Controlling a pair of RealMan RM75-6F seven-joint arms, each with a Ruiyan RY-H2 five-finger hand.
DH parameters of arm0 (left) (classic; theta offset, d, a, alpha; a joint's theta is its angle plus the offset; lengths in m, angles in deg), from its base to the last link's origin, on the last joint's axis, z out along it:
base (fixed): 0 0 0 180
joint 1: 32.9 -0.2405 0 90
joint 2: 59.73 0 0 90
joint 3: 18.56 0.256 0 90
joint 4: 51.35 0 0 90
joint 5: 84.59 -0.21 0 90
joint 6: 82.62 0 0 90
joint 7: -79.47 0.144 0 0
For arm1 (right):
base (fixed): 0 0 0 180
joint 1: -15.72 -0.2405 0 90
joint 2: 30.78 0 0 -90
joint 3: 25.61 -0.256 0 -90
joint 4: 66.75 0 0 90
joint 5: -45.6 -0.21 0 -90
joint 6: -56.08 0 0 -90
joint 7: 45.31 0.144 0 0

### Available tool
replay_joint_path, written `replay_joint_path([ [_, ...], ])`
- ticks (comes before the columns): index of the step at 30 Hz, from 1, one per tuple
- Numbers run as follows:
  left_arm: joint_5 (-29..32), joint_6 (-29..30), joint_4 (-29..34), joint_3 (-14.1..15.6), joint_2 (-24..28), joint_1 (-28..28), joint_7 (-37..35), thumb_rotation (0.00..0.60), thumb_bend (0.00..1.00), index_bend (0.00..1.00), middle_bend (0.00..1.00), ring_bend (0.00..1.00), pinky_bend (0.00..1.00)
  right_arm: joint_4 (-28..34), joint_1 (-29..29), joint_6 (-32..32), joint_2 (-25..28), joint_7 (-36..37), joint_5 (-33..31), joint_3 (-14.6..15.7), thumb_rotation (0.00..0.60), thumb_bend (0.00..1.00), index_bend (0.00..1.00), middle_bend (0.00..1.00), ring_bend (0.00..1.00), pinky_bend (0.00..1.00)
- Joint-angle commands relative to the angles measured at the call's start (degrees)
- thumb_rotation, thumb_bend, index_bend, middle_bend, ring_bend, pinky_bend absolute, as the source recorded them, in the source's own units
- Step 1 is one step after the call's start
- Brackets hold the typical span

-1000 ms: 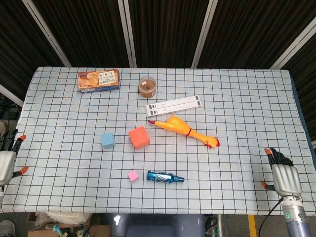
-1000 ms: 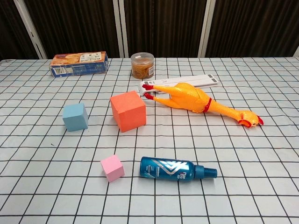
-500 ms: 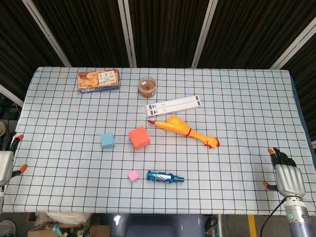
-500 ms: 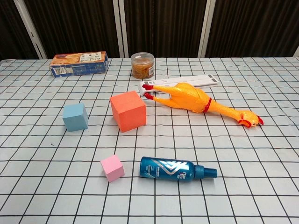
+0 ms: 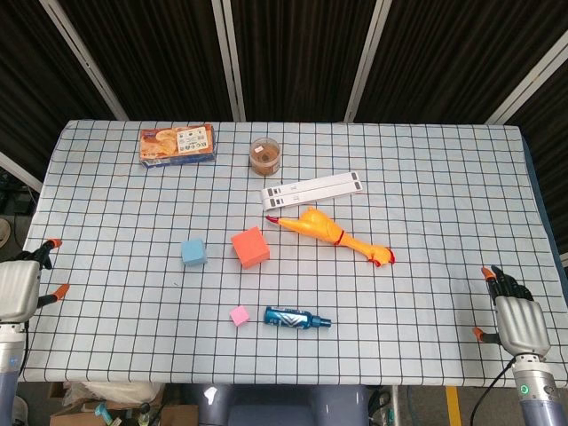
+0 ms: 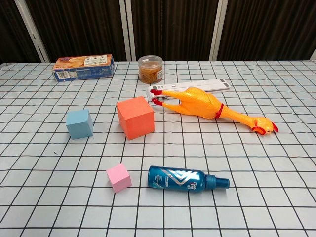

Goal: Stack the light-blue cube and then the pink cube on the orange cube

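The light-blue cube sits on the checked cloth just left of the larger orange cube, a small gap between them. Nearer the front edge lies the small pink cube. All three stand apart, nothing stacked. My left hand hovers at the table's left edge, fingers extended and holding nothing, well left of the light-blue cube. At the front right corner my right hand is also empty with fingers extended. Only the head view shows the hands.
A blue spray bottle lies right beside the pink cube. A rubber chicken stretches right of the orange cube, with a white strip behind it. A jar and a cracker box stand at the back.
My left hand has moved right, further into view at the table's left edge. The right hand has barely moved. The cubes have not moved.
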Motion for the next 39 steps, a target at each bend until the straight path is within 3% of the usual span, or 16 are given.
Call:
replay_joint_path([
  [1, 1.10, -1.70, 2.55, -2.26, -0.44, 2.20, -1.20, 0.600, 0.00, 0.37, 0.80, 0.73, 0.92, 0.19, -0.07, 0.11, 0.03, 0.12, 0.35, 0.16, 0.600, 0.10, 0.07, 0.08, 0.11, 0.20],
  [9, 11.59, -11.61, 10.72, -5.91, 3.25, 7.80, 6.64, 0.600, 0.00, 0.37, 0.86, 0.79, 0.95, 0.57, -0.23, 0.31, 0.11, 0.24, 0.98, 0.40, 0.600, 0.10, 0.07, 0.08, 0.13, 0.20],
  [19, 25.78, -20.26, 12.18, -7.85, 4.26, 14.53, 15.02, 0.589, 0.00, 0.27, 0.89, 0.82, 0.98, 0.81, -0.63, 1.68, 0.07, -0.68, 0.21, 0.71, 0.600, 0.10, 0.07, 0.08, 0.15, 0.21],
  [27, 29.22, -20.40, 13.66, -6.96, 2.36, 18.54, 20.29, 0.570, 0.00, 0.25, 0.89, 0.82, 0.98, 0.37, -1.30, 3.26, -0.64, -1.57, -0.62, 0.90, 0.600, 0.10, 0.07, 0.08, 0.15, 0.21],
  [39, 29.65, -20.49, 13.39, -4.94, -4.14, 22.00, 20.91, 0.564, 0.00, 0.27, 0.91, 0.83, 1.00, -0.05, -1.97, 4.41, -0.82, -0.93, -0.80, 0.81, 0.600, 0.10, 0.07, 0.08, 0.15, 0.22],
])
